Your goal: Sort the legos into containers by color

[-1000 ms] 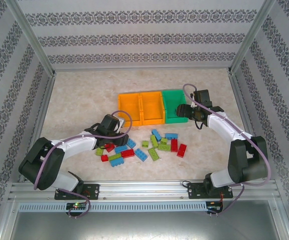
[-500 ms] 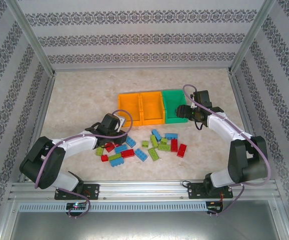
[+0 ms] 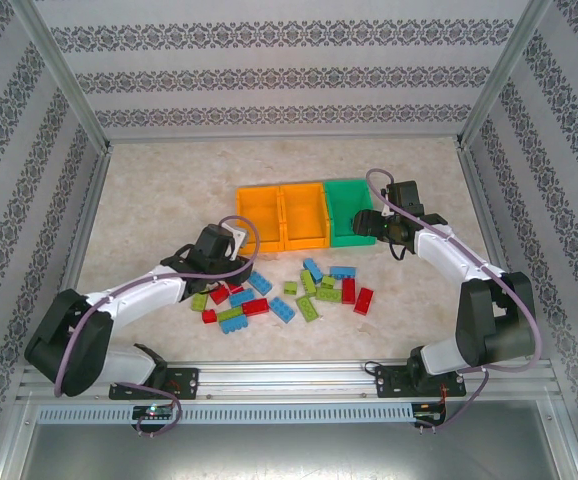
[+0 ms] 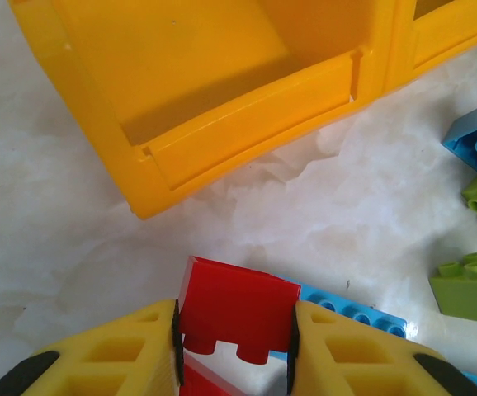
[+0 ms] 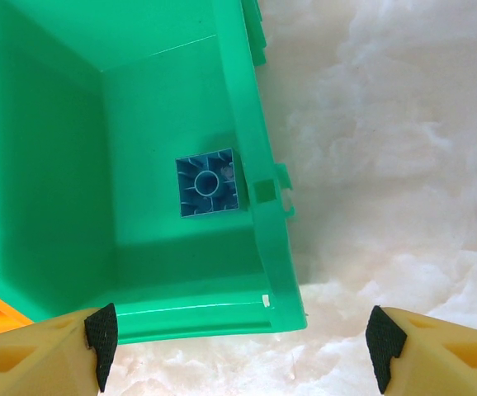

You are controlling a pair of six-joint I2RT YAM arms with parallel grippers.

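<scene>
Left gripper [image 4: 234,340] closed within the last second, clamping a red lego [image 4: 238,304] near the orange container [image 4: 255,124]; drop likely next. Right gripper [image 5: 238,345] stood released above the green container [image 5: 57,165], blue lego [image 5: 208,182] inside.

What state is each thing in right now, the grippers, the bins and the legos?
Left gripper: fingers shut on a red lego.
Right gripper: fingers open, holding nothing.
Green bin: holds one blue lego, studs down.
Left orange bin: empty where visible.
Middle orange bin: looks empty.
Loose legos: scattered on the table, unsorted.
</scene>
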